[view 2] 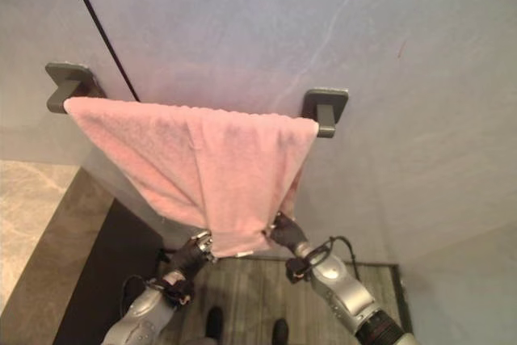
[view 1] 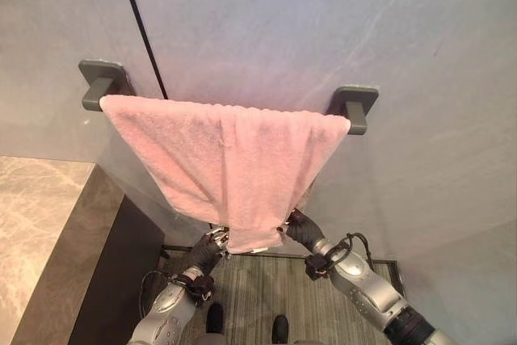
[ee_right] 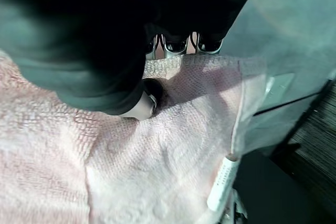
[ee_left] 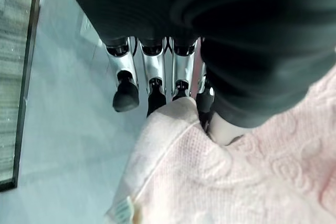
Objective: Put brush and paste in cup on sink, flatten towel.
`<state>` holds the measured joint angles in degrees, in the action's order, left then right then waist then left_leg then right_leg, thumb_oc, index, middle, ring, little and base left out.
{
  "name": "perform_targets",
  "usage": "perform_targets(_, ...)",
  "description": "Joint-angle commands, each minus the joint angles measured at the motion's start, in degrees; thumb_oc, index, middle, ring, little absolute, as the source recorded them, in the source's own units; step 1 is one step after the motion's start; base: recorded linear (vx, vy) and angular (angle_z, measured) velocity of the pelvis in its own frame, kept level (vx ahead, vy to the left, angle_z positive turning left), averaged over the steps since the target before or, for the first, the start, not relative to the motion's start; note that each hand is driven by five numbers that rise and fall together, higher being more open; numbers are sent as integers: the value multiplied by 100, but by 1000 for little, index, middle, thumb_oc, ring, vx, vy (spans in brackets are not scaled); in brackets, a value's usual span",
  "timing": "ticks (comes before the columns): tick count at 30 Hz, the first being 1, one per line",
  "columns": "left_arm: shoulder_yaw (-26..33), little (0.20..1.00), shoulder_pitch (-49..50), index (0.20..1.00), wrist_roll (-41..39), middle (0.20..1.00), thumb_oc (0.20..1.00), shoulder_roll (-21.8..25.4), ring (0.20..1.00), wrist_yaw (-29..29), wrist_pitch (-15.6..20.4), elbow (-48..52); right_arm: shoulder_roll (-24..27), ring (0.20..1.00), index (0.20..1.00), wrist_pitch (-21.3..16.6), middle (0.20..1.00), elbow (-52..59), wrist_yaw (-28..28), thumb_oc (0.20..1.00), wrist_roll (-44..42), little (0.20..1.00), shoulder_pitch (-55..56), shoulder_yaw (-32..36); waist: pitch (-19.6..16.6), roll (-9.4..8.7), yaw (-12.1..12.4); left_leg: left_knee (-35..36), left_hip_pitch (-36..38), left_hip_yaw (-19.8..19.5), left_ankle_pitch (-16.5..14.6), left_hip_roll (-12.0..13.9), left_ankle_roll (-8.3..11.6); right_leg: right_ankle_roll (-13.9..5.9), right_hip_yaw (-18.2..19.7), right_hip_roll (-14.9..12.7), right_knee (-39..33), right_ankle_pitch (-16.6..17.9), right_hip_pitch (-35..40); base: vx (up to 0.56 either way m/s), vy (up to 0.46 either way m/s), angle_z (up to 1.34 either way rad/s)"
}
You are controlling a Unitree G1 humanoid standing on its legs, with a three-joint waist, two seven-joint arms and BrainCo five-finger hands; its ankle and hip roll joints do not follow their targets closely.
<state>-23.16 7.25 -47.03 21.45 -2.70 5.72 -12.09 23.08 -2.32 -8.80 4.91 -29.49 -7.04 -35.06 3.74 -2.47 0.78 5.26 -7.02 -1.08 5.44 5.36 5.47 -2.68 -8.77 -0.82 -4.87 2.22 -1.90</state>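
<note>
Pink towel [view 1: 234, 159] on wall rail [view 1: 355, 123], both hands at its lower edge: flattening step.

Item: towel draped over the rail, spread along the top but gathered to a narrow point at the bottom. My left hand [view 1: 216, 240] pinches the lower left corner, fingers [ee_left: 152, 85] behind the cloth and thumb in front. My right hand [view 1: 292, 224] grips the lower right edge, fingers [ee_right: 176, 45] curled behind it and thumb pressed on its face. Stone surface [view 1: 36, 224] lies to the left. Brush, paste and cup unlisted here. Handling note, my judgement: I should draw the two corners apart evenly and downward, keeping tension light so the towel stays on the rail.
</note>
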Motion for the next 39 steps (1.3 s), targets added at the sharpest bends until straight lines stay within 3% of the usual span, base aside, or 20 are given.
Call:
perform_targets(1, 16, 200, -85, 200, 179, 200, 200, 35, 200, 28, 291, -191, -92, 200, 200, -198, 200, 10, -140, 200, 162, 200, -187, 20, -88, -121, 79, -26, -164, 53, 208, 563, 388, -645, 132, -641, 38, 40, 19, 9, 31, 0)
perform_targets(30, -278, 200, -465, 200, 627, 200, 200, -101, 200, 100, 298, -832, -28, 200, 200, -384, 200, 55, -406, 200, 209, 200, -21, 508, -230, -100, -115, -26, -93, 146, 156, 503, 353, -689, 208, -747, 83, 53, 35, 0, 1, 0)
perform_targets(31, -275, 313, -474, 313, 636, 313, 313, -107, 313, 100, 302, -858, -25, 200, 200, -383, 200, 49, -400, 200, 221, 200, -36, 497, -229, -98, -112, -26, -98, 149, 159, 507, 354, -689, 210, -744, 80, 55, 33, 0, 0, 0)
perform_targets(33, -280, 774, -485, 774, 718, 774, 774, -123, 774, 95, 290, -973, -30, 200, 200, -369, 200, 36, -379, 200, 241, 200, -38, 474, -235, -93, -115, -26, -100, 152, 166, 509, 353, -687, 211, -741, 61, 65, 32, 0, 0, 0)
perform_targets(34, -287, 1000, -490, 1000, 778, 1000, 1000, -127, 1000, 111, 293, -1010, -37, 282, 282, -361, 282, -10, -381, 282, 242, 282, -32, 473, -237, -86, -120, -26, -99, 159, 167, 509, 350, -686, 218, -742, 55, 72, 29, 0, 0, 0)
perform_targets(35, -283, 1000, -501, 1000, 863, 1000, 1000, -127, 1000, 134, 304, -1061, -38, 592, 592, -356, 592, -51, -389, 592, 274, 592, -33, 469, -239, -80, -122, -26, -96, 166, 167, 506, 348, -687, 226, -742, 51, 78, 23, 0, 0, 0)
perform_targets(36, -290, 1000, -500, 1000, 946, 1000, 1000, -131, 1000, 160, 309, -1114, -44, 1000, 1000, -353, 1000, -115, -415, 1000, 369, 1000, -22, 475, -244, -73, -124, -26, -93, 173, 164, 503, 346, -688, 233, -741, 43, 80, 23, -13, 3, -4)
perform_targets(39, -325, 1000, -564, 1000, 1430, 1000, 1000, -121, 1000, 252, 270, -1482, -69, 1000, 1000, -318, 1000, -481, -497, 1000, 643, 1000, -34, 488, -252, -41, -142, -26, -75, 197, 160, 513, 343, -690, 264, -745, 38, 92, 10, -21, 8, -4)
